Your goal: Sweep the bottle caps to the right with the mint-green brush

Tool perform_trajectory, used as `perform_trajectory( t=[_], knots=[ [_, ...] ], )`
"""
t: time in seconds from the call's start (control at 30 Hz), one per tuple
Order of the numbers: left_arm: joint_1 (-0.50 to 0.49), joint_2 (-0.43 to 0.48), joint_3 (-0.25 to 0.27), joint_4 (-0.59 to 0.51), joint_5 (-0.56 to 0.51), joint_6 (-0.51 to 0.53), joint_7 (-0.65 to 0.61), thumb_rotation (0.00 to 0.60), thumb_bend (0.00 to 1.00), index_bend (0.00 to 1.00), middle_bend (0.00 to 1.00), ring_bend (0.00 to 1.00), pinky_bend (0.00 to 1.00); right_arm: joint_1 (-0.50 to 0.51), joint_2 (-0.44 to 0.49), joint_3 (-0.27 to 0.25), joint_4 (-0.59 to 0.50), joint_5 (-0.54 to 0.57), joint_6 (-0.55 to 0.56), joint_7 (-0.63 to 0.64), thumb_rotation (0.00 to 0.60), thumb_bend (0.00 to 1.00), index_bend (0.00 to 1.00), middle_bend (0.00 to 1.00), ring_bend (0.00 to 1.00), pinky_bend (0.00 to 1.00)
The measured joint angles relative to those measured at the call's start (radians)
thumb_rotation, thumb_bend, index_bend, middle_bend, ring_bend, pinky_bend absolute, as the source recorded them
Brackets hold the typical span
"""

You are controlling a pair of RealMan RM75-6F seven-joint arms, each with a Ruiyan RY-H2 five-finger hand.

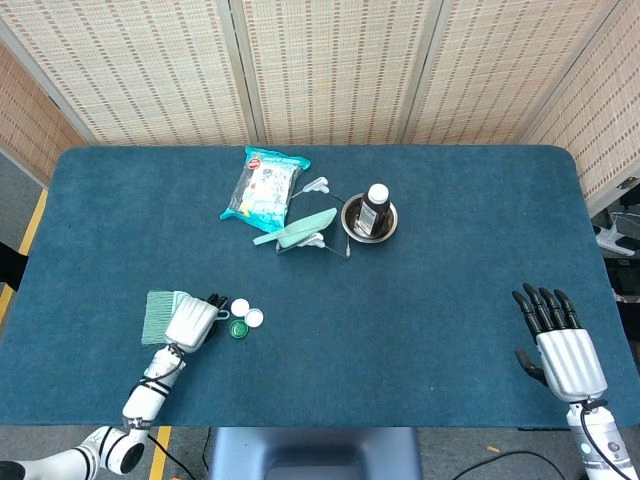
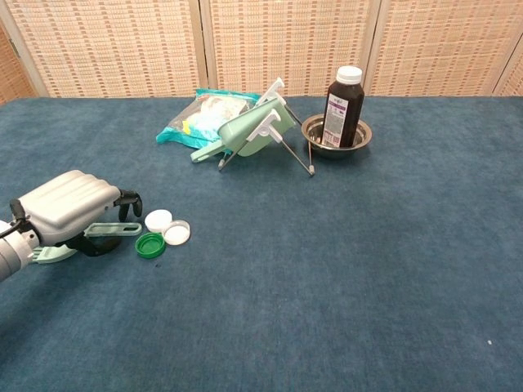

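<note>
The mint-green brush lies on the blue table at the front left, bristles pointing left, its handle pointing right. My left hand sits over the brush's middle, fingers and thumb half open on either side of its handle. Just right of the handle tip are two white bottle caps and a green cap; in the chest view they are the white caps and the green cap. My right hand is held up above the table at the front right, fingers spread, holding nothing.
At the back middle lie a snack bag, a mint-green dustpan leaning on a wire stand, and a dark bottle standing in a metal bowl. Blue table surface stretches between the caps and my right hand.
</note>
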Motion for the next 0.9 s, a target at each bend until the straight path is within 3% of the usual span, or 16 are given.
perform_trajectory(
  t=[0.37, 0.53, 0.6, 0.7, 0.9],
  knots=[
    [0.006, -0.014, 0.008, 0.035, -0.004, 0.038, 0.053, 0.6, 0.36, 0.49, 0.55, 0.71, 0.86, -0.002, 0.005, -0.003, -0.007, -0.002, 0.0, 0.0, 0.6, 0.24, 0.0, 0.0, 0.0, 0.0],
    [0.011, -0.011, 0.01, 0.034, 0.0, 0.064, 0.051, 0.6, 0.49, 0.59, 0.66, 0.72, 0.87, -0.003, 0.005, -0.005, -0.009, -0.004, -0.002, -0.003, 0.6, 0.24, 0.0, 0.0, 0.0, 0.0],
    [0.013, -0.01, 0.01, 0.033, 0.006, 0.081, 0.043, 0.6, 0.6, 0.66, 0.73, 0.74, 0.87, -0.003, 0.004, -0.005, -0.009, -0.003, -0.003, -0.005, 0.6, 0.24, 0.0, 0.0, 0.0, 0.0],
    [0.017, -0.008, 0.012, 0.035, 0.027, 0.12, 0.001, 0.6, 0.72, 0.73, 0.82, 0.77, 0.89, -0.002, 0.004, -0.007, -0.01, -0.003, -0.008, -0.007, 0.6, 0.24, 0.0, 0.0, 0.0, 0.0],
    [0.022, -0.002, 0.018, 0.048, 0.082, 0.211, -0.215, 0.6, 0.76, 0.73, 0.84, 0.77, 0.91, -0.001, 0.003, -0.008, -0.011, -0.003, -0.012, -0.011, 0.6, 0.24, 0.0, 0.0, 0.0, 0.0]
  ],
)
